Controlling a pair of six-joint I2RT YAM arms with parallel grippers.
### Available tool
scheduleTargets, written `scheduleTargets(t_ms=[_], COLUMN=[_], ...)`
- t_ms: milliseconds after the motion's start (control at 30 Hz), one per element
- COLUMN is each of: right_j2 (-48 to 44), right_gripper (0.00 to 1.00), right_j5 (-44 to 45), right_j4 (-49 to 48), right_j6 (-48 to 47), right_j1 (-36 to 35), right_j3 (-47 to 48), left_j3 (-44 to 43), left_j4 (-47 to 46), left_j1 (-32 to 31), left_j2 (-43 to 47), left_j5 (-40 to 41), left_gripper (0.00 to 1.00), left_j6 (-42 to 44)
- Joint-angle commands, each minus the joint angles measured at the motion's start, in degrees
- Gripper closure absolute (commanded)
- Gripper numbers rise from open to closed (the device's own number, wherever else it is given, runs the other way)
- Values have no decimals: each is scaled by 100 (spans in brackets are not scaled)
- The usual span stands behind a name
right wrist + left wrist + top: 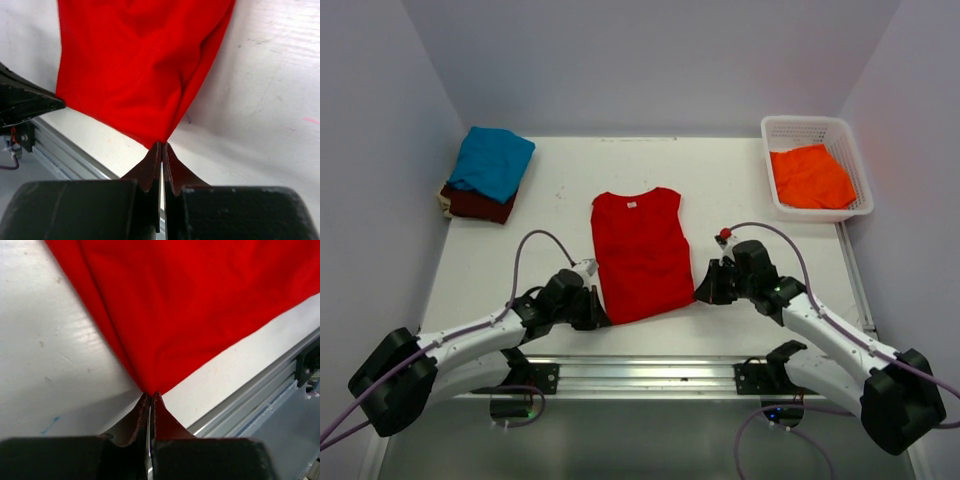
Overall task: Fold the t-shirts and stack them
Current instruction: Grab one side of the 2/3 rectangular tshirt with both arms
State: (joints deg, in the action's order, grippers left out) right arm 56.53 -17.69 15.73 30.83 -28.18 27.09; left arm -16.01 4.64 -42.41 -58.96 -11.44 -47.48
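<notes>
Left gripper is pinched tight on the near-left hem corner of the red t-shirt, and the right gripper is clamped likewise on the near-right corner. This shirt lies flat at mid-table as a long panel, collar away. The step in hand appears to be the hem-to-collar fold: raise both corners evenly, keep the hem taut between them, and lay it square on the collar line. The teal t-shirt rests on the maroon t-shirt far left; the orange t-shirt sits in the basket. A white collar tag is present, with no legible writing.
</notes>
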Motion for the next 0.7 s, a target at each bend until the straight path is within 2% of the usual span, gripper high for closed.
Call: scheduleTargets(t_ms=[0, 167, 400, 533, 667], right_j2=[-484, -968, -1302, -1251, -882], right_gripper=[100, 100, 100, 100, 100], right_j5=[-129, -129, 29, 520, 951], right_j4=[220, 483, 572, 528, 248], right_j6=[46, 213, 222, 134, 11], right_j1=[-231, -504, -565, -557, -556], right_j3=[-37, -73, 103, 305, 533], left_j3=[-139, -411, -658, -658, -587], left_j4=[423, 739, 1108, 1188, 794], left_j1=[-293, -697, -804, -804, -804], left_j2=[629, 1254, 1922, 2283, 2328], left_j5=[177, 484, 1125, 1855, 2348], left_gripper=[100, 100, 100, 100, 100], left_j6=[-94, -331, -341, -174, 90])
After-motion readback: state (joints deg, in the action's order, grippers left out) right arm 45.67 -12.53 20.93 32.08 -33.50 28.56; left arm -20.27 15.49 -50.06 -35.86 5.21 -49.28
